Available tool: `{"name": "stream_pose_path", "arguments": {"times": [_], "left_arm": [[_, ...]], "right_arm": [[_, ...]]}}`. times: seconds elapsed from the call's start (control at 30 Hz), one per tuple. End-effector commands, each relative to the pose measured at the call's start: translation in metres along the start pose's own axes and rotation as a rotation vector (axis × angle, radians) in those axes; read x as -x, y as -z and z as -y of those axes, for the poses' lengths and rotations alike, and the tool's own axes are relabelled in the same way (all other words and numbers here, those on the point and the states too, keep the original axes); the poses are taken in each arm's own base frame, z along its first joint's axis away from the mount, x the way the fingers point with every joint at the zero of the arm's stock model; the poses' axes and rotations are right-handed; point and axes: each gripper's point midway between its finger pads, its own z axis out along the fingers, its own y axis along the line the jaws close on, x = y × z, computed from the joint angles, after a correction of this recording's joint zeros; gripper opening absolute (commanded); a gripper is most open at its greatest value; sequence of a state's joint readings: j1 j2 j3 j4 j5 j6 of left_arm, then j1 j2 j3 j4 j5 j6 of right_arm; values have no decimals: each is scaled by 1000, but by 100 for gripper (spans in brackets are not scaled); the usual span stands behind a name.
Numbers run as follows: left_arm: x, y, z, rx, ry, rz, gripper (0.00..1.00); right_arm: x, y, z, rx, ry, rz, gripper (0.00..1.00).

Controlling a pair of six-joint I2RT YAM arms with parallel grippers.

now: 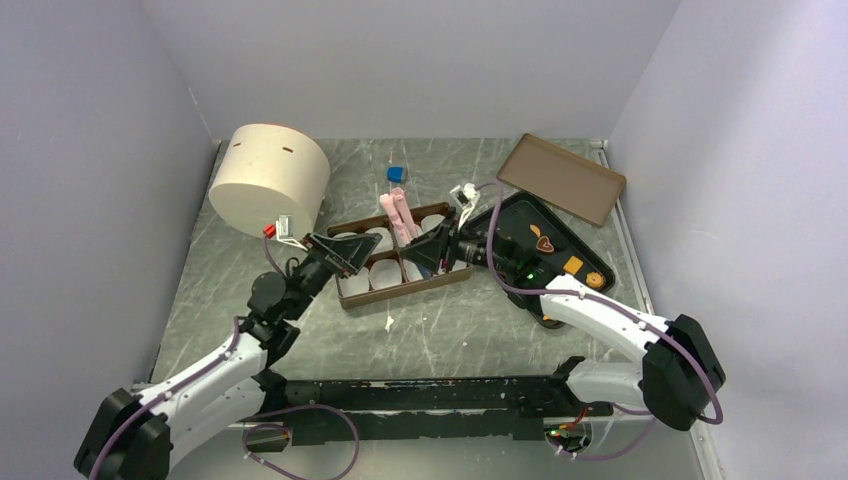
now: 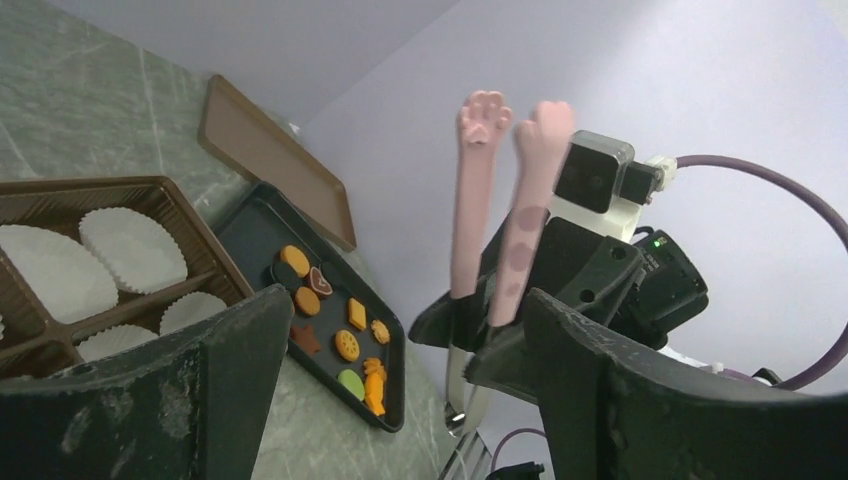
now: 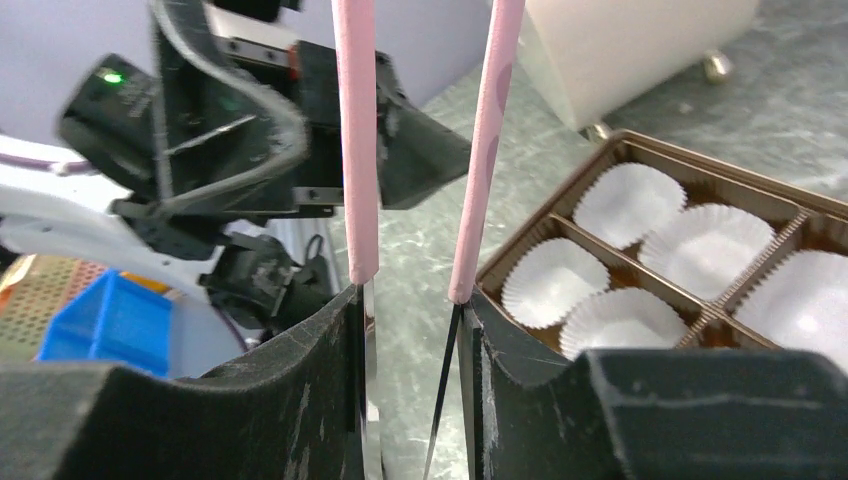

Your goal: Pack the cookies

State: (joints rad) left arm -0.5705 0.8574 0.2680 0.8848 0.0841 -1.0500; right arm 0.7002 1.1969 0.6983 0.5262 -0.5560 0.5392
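Between lilac walls [image 1: 400,60], scuffed grey marbled tabletop [image 1: 450,335]; cookies [image 2: 347,345] on black tray [image 2: 255,230].

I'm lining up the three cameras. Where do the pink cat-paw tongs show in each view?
Top external: pink cat-paw tongs at centre.
Left wrist: upright, right of centre.
Right wrist: two pink arms rising between its fingers.
Shared landmark: brown divided box holding white paper cups.
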Motion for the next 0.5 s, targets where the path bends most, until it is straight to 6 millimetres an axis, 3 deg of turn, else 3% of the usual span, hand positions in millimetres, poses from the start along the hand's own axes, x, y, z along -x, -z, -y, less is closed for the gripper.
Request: {"name": "stream_pose_path", "arguments": {"times": [0.0,0.27,0.47], "left_arm": [[1,3,-3,55,-68,-35,91],[-6,-4,-3,69,-62,-86,93],[-12,-10,-14,108,4,-100,90]], "right_arm": [[0,-3,16,-142,101,-51,39],[-16,-19,20,-268,173,-137,38],[-29,-30,17,-301,229,-193,38]]}}
